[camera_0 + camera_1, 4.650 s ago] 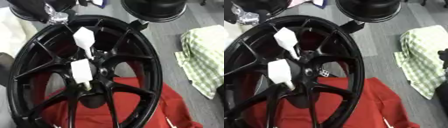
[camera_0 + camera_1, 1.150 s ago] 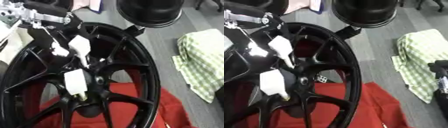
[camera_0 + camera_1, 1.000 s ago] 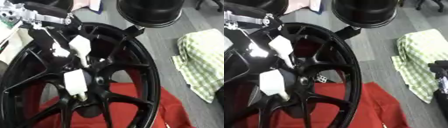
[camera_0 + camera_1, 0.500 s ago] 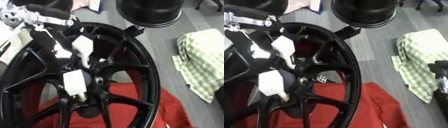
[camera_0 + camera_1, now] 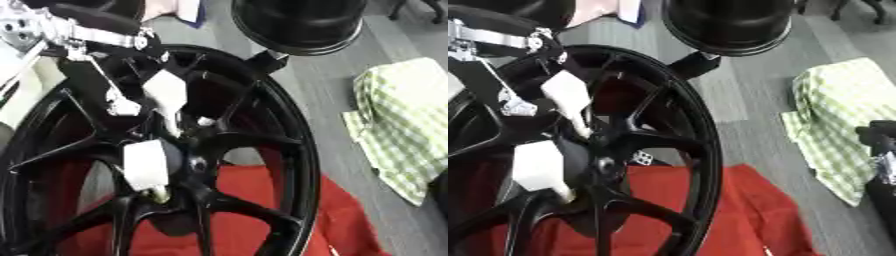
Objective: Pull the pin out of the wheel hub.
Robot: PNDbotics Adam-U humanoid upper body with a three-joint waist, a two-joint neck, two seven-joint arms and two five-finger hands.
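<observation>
The left hand (image 5: 109, 75) reaches over the black wheel hub (image 5: 289, 150), fingers beside the upper white pin (image 5: 166, 95). Whether they grip it cannot be told. The right hand (image 5: 881, 145) shows at the right edge, its fingers unclear.

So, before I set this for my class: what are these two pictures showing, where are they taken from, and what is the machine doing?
Both pictures are the same moment, taken by the two eyes of a camera in a humanoid robot's head, looking down at its work. A person steers the robot.

The big black ring with spokes is a car wheel hub, resting over a red cloth on a grey floor. Two white tabbed pins stick out near its centre: an upper pin and a lower pin.

The black and silver left hand reaches in from the upper left, and its fingers are at the upper pin; I cannot tell whether they have closed on it. The right hand shows only as a dark shape at the right edge of the right eye view.

A green checked cloth lies on the right, and a black round object sits beyond the wheel.
</observation>
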